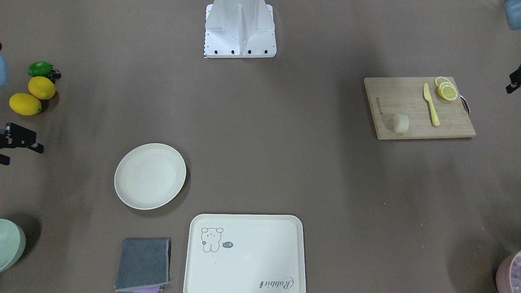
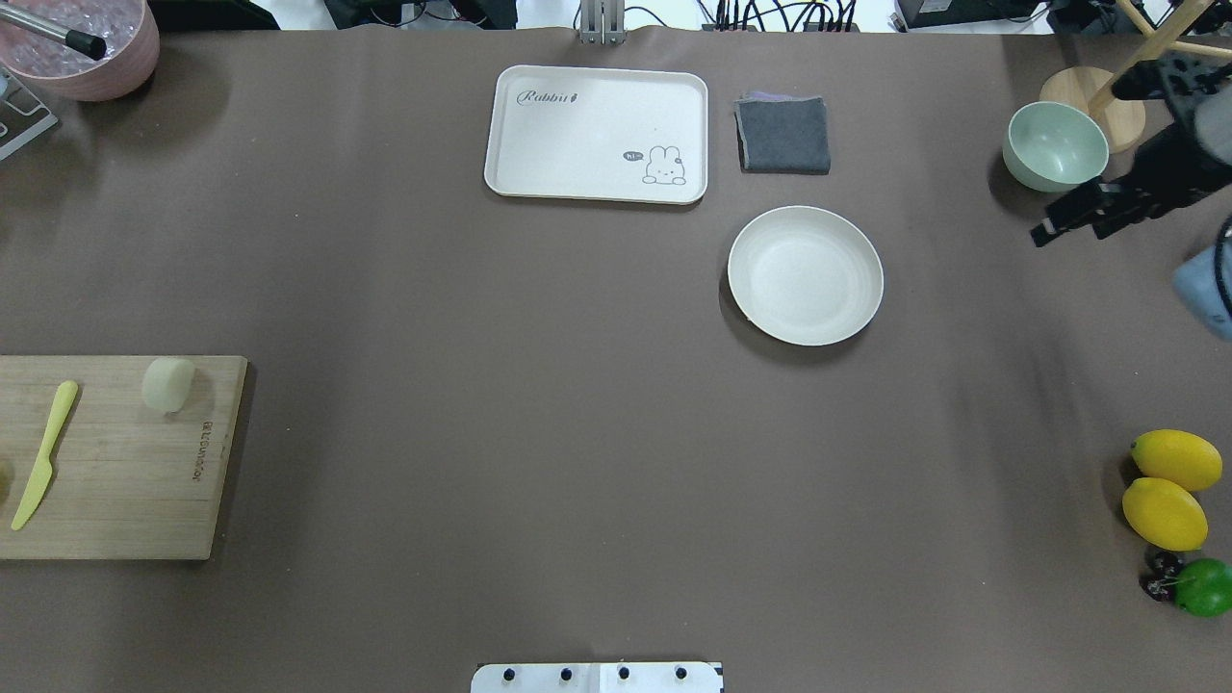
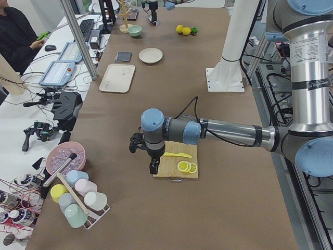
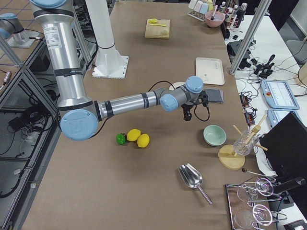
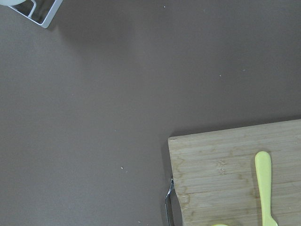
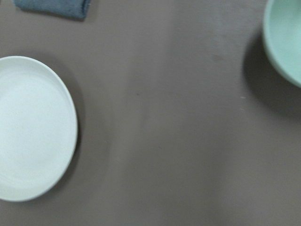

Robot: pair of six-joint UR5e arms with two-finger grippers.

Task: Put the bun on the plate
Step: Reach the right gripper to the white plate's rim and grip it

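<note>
The bun (image 1: pixel 400 123) (image 2: pixel 168 384), a small pale rounded block, lies on a wooden cutting board (image 1: pixel 403 97) (image 2: pixel 125 481) on my left side. The round cream plate (image 1: pixel 150 176) (image 2: pixel 805 274) (image 6: pixel 28 127) sits bare on the brown table, across the middle from the bun. My left gripper (image 3: pixel 153 165) hangs over the board's handle end, away from the bun; it is open. My right gripper (image 2: pixel 1066 231) (image 1: pixel 22 154) hovers between the plate and a green bowl, open and holding nothing.
A yellow knife (image 1: pixel 430 105) and lemon slices (image 1: pixel 447 89) share the board. A rabbit-print tray (image 2: pixel 597 135) and grey cloth (image 2: pixel 783 135) lie beyond the plate. The green bowl (image 2: pixel 1055 144), lemons (image 2: pixel 1167 486), a lime (image 2: pixel 1203 587) and a pink ice bucket (image 2: pixel 82 43) line the edges.
</note>
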